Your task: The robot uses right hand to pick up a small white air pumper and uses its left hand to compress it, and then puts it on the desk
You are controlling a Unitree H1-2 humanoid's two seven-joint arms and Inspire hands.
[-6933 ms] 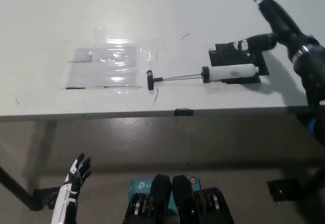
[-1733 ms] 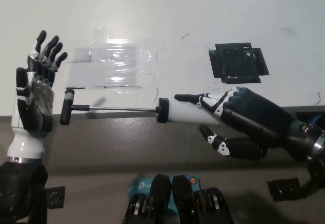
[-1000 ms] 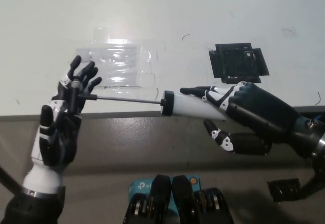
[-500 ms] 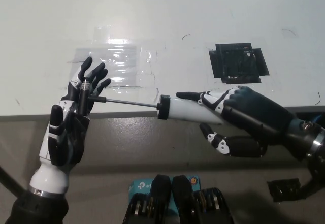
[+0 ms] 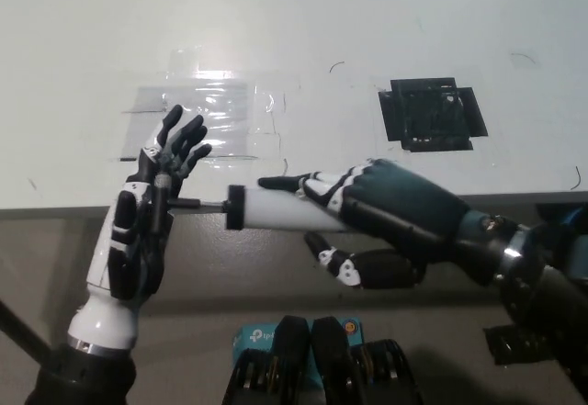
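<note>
1. Your right hand (image 5: 367,217) gripped the pump (image 5: 266,212), held level in the air at the front edge of the surface (image 5: 303,19).
2. Your left hand (image 5: 147,221), fingers spread, pressed its palm on the pump's handle (image 5: 159,205); little rod showed.

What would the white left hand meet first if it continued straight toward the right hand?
Probably the pump's black end cap: the left hand presses the handle, with little rod left showing.

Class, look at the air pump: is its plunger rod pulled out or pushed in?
Mostly pushed in: only a short rod shows between handle and white barrel.
</note>
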